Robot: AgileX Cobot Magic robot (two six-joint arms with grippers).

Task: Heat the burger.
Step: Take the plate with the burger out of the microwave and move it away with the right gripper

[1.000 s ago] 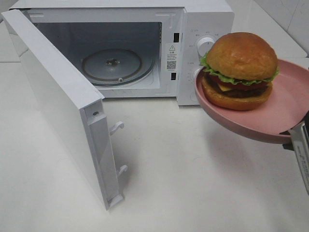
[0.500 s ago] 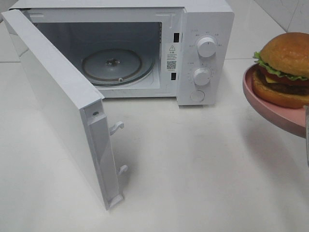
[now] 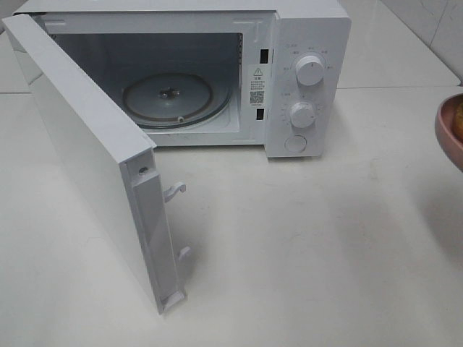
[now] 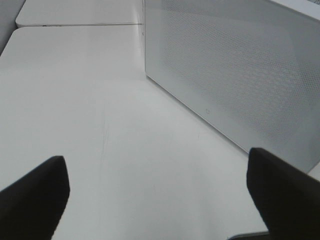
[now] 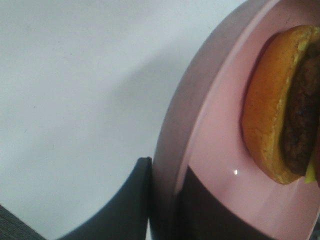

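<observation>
Right gripper [image 5: 165, 200]: we see its jaws clamped on the rim of the pink plate [image 5: 210, 145], one dark finger under the rim, one on the inner face. The burger [image 5: 280, 105] sits on that plate just beyond the fingers, bun bottom and dark patty visible, not touching the gripper. Beyond the plate we see only the white table [image 5: 65, 75].

In the high view we catch just a sliver of the plate [image 3: 448, 130] at the right edge, raised above the table [image 3: 304, 246], well apart from the microwave [image 3: 289, 79]; the gripper itself is out of that view.

Left gripper [image 4: 160, 200]: fingers spread wide apart, nothing between them, over bare table [image 4: 100, 110]. Ahead of it and off to one side we see the open microwave door [image 4: 235, 70], its mesh face toward this gripper. In the high view the door [image 3: 94, 159] hangs wide open, with the glass turntable [image 3: 173, 97] inside the cavity bare.
</observation>
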